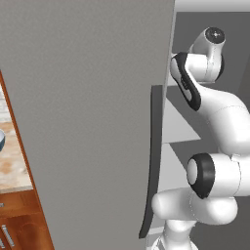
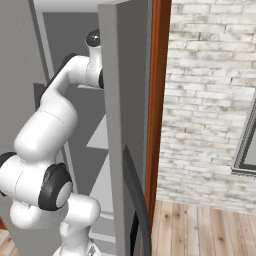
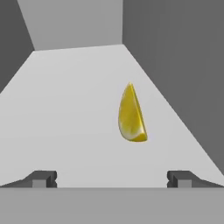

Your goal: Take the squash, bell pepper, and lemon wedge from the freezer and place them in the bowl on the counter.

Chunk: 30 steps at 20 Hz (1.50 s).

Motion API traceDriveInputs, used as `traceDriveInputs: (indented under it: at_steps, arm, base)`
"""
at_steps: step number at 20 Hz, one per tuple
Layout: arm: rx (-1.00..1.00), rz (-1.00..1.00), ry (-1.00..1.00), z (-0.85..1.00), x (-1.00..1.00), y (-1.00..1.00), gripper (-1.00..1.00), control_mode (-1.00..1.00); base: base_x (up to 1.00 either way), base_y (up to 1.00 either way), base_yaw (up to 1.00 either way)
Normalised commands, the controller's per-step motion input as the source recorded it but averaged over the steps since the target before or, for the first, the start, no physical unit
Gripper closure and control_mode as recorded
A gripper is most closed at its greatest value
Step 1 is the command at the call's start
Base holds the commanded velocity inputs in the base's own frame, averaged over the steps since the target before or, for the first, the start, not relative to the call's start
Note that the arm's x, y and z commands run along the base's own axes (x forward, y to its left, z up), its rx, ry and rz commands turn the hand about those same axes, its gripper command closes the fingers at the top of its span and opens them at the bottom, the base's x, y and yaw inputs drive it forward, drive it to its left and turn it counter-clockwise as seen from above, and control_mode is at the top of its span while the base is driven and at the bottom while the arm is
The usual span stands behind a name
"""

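A bright yellow lemon wedge [image 3: 131, 116] lies on a pale grey shelf [image 3: 65, 113] inside the freezer, a short way ahead of my gripper [image 3: 112, 179]. My two fingertips [image 3: 43, 178] stand wide apart and open, with nothing between them. The wedge sits slightly right of the midline between them. In the base views the arm reaches into the freezer past its open grey door [image 1: 93, 122] with the dark curved handle [image 1: 152, 161]. An edge of the bowl [image 1: 1, 140] shows on the counter [image 1: 12, 168] at far left. The squash and bell pepper are out of view.
The freezer's dark grey side wall [image 3: 183, 65] rises close on the right of the wedge, the back wall [image 3: 74, 24] beyond it. The open door [image 2: 122, 125] stands between the arm and a red-brown cabinet panel [image 2: 159, 100]. A brick wall [image 2: 210, 100] and wooden floor lie right.
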Motion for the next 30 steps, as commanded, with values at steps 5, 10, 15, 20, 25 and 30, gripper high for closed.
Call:
traceDriveInputs:
  at_steps: [5,10,15,20,25,30]
  arm:
    - [0.00,0.00,0.00,0.00,0.33,-0.08,-1.00,-1.00]
    - [0.00,-0.01,0.00,0.00,0.33,-0.03,-1.00,-1.00]
    - [0.00,-0.01,0.00,0.00,0.12,-0.20,-1.00,-1.00]
    - [0.00,0.00,0.01,0.00,0.08,-0.13,-1.00,-1.00]
    - [0.00,0.00,0.01,-0.04,0.15,0.00,-1.00,-1.00]
    - [0.00,0.00,0.01,-0.12,0.21,-0.06,-1.00,-1.00]
  base:
    - [0.00,0.00,0.00]
    - [0.00,0.00,0.00]
    - [0.00,0.00,0.00]
    - [0.00,0.00,0.00]
    - [0.00,0.00,0.00]
    - [0.00,0.00,0.00]
